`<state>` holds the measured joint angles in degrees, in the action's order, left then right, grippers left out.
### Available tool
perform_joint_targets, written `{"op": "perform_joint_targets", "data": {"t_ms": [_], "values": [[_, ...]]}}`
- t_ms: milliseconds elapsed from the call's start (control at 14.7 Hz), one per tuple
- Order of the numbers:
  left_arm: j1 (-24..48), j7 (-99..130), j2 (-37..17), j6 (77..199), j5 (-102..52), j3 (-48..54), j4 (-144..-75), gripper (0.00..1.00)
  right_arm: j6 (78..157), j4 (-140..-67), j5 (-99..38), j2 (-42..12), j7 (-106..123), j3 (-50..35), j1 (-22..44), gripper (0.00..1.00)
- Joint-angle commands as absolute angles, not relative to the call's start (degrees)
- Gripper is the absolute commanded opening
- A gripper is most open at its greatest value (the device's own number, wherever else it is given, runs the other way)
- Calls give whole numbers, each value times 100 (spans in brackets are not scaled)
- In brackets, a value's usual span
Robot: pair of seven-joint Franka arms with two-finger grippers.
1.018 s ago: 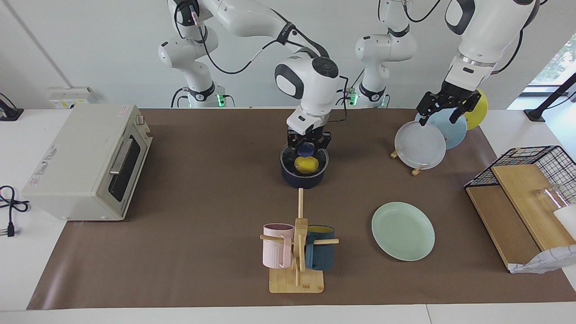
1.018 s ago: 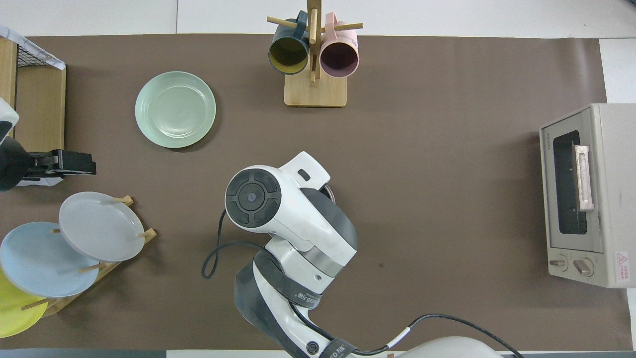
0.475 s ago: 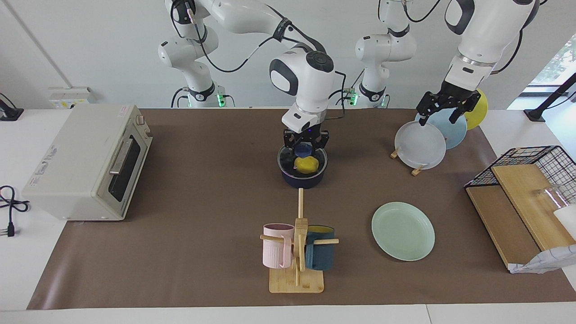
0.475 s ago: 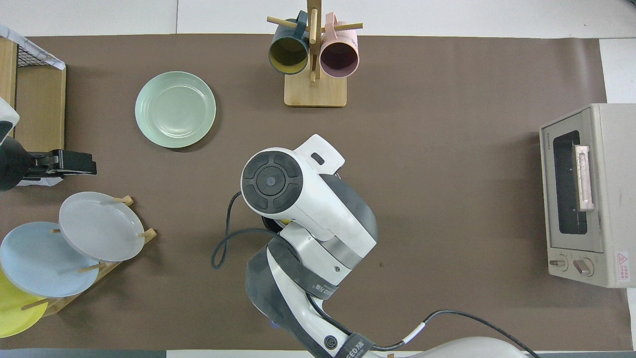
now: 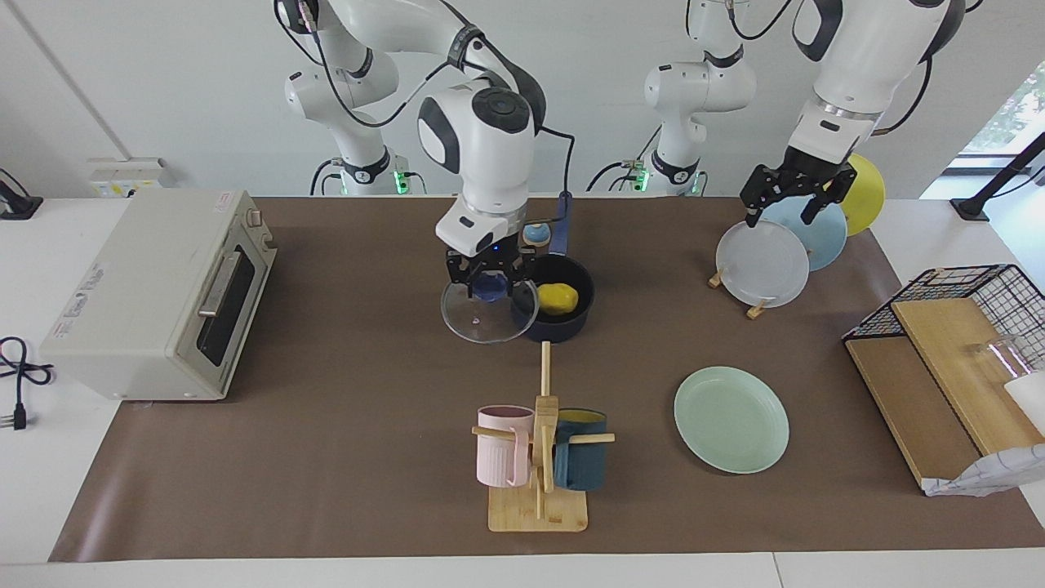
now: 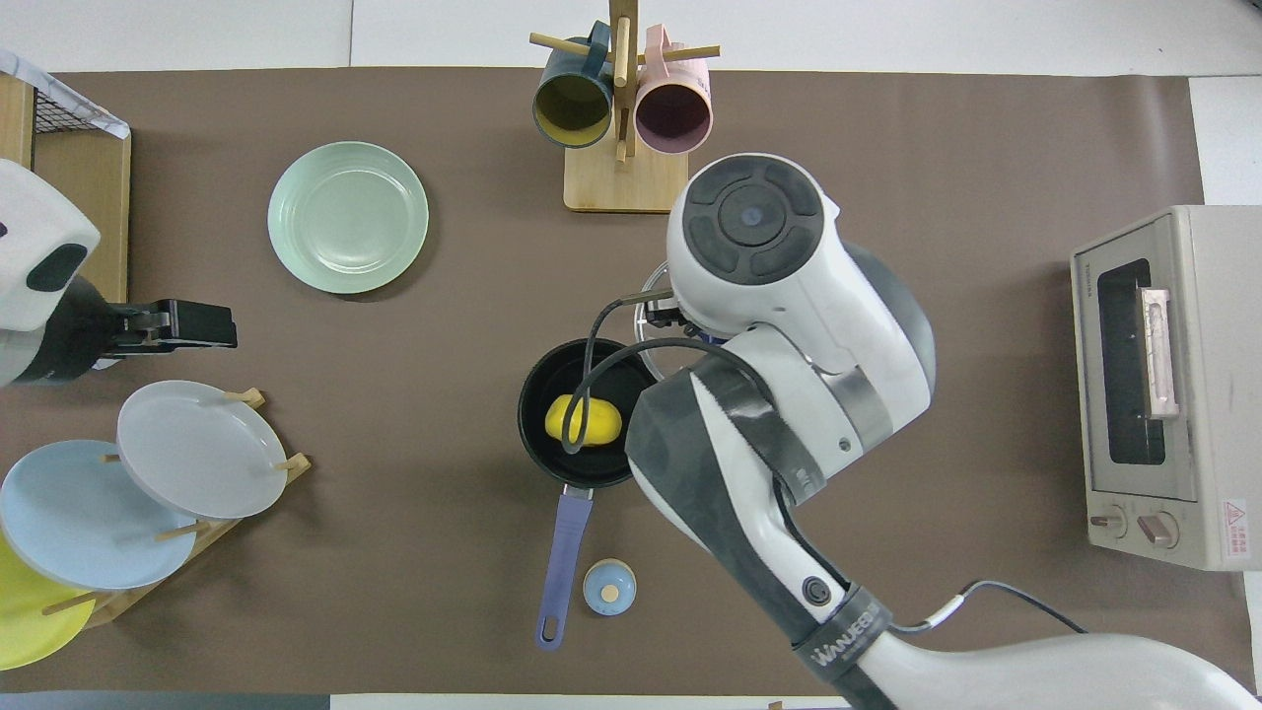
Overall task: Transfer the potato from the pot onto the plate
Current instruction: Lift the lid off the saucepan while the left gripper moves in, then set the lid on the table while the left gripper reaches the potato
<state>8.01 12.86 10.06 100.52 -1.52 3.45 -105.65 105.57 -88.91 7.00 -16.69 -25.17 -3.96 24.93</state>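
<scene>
Lid (image 5: 483, 314) off, pinched by right pincer (image 5: 490, 282) mid-frame. Potato (image 5: 558, 298) still in pot (image 5: 563, 325); plate (image 5: 731, 419) lower right bare. Left pincer (image 5: 788, 200) spread, waiting upper right.

The bright yellow lumpy potato (image 5: 558, 298) lies inside the uncovered dark navy pot (image 5: 563, 323) with its long blue handle (image 6: 560, 563) pointing toward the robots, while the empty pale mint green plate (image 5: 731, 419) sits flat, farther from the robots, toward the left arm's end.
</scene>
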Motion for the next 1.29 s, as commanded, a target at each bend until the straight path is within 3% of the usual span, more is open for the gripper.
{"op": "perform_joint_targets", "data": {"t_ms": [0, 271, 543, 747, 950, 1222], "values": [[1570, 2492, 977, 10493, -185, 325, -10793, 100, 10451, -9017, 659, -1459, -1576, -475, 1795, 53], [2608, 4110, 529, 11282, -185, 325, -10863, 100, 10476, -9464, 501, -1336, -504, -475, 820, 53], [3285, 5403, -322, 12214, -185, 316, -10881, 100, 11537, -10807, 255, -898, 543, -475, -16, 53], [3436, 5546, -808, 12612, -185, 308, -10925, 100, 12329, -11626, 255, -634, 650, -466, -53, 53], [3489, 5686, -800, 12814, -185, 316, -11152, 100, 13032, -12189, 255, -510, 809, -457, -192, 53], [3709, 6063, -800, 13236, -185, 316, -11662, 100, 13412, -12559, 255, -510, 809, -448, -229, 53]]}}
